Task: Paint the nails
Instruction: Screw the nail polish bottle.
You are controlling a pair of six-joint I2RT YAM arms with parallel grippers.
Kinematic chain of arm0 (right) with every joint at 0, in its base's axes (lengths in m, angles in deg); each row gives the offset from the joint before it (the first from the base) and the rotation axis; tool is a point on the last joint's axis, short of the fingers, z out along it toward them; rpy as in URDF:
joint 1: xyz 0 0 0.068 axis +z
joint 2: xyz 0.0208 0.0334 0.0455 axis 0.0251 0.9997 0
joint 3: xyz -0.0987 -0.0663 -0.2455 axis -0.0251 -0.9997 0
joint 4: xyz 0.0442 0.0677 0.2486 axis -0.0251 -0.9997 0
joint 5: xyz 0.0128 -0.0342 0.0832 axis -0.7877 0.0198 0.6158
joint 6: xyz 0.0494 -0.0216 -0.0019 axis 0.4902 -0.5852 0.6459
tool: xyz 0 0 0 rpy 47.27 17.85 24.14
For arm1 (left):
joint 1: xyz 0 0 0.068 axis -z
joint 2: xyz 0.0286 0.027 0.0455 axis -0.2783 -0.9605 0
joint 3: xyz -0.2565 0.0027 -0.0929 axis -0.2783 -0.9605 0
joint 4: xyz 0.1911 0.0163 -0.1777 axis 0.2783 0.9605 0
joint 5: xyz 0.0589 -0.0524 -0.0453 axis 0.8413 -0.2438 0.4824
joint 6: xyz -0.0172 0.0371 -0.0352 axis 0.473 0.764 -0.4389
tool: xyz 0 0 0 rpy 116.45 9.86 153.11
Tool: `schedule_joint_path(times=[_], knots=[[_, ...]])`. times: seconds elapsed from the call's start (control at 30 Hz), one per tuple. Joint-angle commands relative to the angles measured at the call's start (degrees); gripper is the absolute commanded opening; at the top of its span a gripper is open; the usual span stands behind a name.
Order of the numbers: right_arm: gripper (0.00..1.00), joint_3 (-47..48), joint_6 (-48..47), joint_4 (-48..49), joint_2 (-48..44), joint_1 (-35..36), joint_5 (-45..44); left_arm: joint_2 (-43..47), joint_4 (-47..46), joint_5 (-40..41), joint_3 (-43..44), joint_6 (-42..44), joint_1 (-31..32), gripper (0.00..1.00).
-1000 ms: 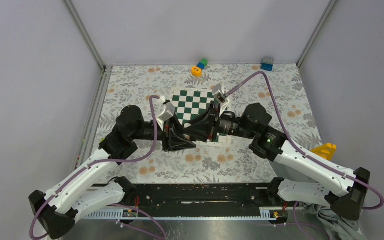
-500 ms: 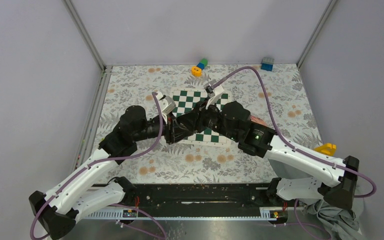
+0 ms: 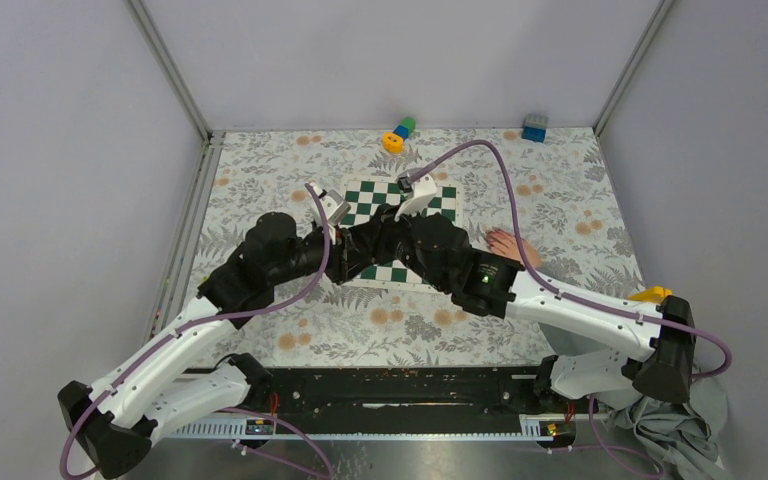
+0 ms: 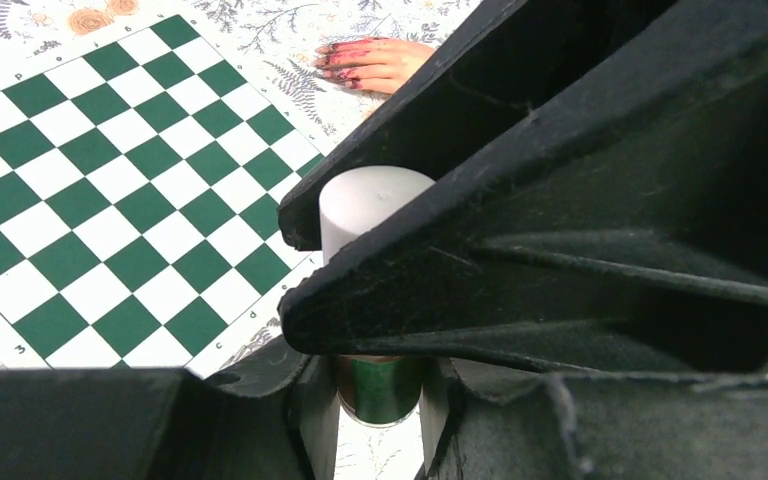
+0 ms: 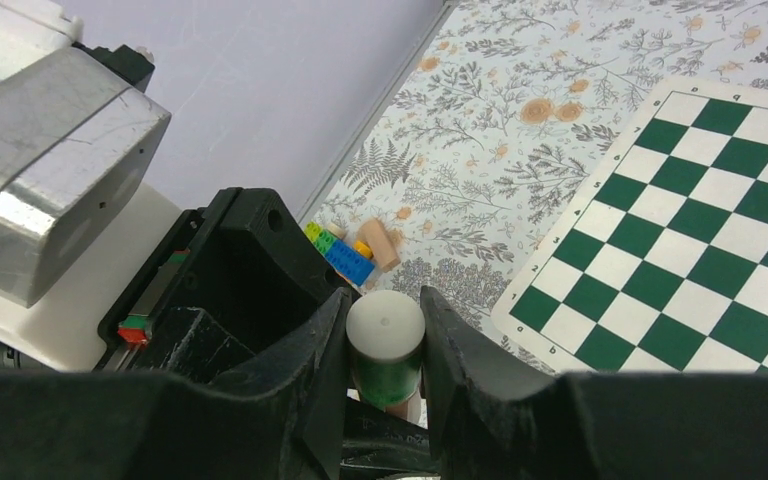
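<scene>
Right arm (image 3: 560, 305) swung left; nails (image 4: 335, 68) point toward chessboard (image 4: 110, 180).

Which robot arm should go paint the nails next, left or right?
Probably the right. The right gripper grips the white cap, which likely carries the brush, and the hand with the nails lies on its side of the chessboard. The left gripper just holds the green bottle.
</scene>
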Motion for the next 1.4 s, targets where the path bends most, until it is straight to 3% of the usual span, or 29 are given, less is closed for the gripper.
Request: schedule_joint_path(times=[0.0,0.07,0.23,0.57,0.67,0.77,0.87,0.93,1.03,1.37], knots=[[0.29,-0.4,-1.8,3.0,-2.3,1.8,-1.0,0.9,-7.1,0.8,3.8,2.0,-0.5,0.00],[0.45,0.0,-3.2,2.5,-3.6,1.8,-1.8,1.1,-7.5,-1.8,3.9,2.9,-0.4,0.00],[0.65,2.1,-9.1,3.6,-6.9,1.7,-2.9,2.6,-11.3,-11.0,2.7,4.0,-0.3,0.00],[0.78,0.4,-13.0,3.8,-15.4,0.0,-2.8,3.3,-15.9,-24.4,1.5,2.6,-0.3,0.00],[0.83,-2.4,-14.5,6.1,-19.6,-3.4,11.2,2.7,-18.2,-30.4,1.7,1.3,-0.4,0.00],[0.84,-3.5,-14.2,8.7,-21.3,-7.9,36.4,2.1,-20.4,-35.6,1.8,-0.5,-0.4,0.00],[0.84,-6.2,-13.0,16.9,-21.4,-9.7,54.7,2.2,-24.1,-40.0,1.2,-3.1,-0.1,0.00],[0.84,-7.0,-10.2,23.7,-20.5,-10.1,62.4,2.5,-26.0,-42.1,0.8,-4.5,0.6,0.00],[0.82,-6.4,-7.5,28.4,-18.4,-10.3,68.8,2.4,-26.1,-44.2,1.2,-4.9,2.1,0.00],[0.79,-4.7,-5.8,29.3,-13.7,-10.1,71.8,1.0,-27.5,-46.5,1.3,-6.8,4.1,0.00]])
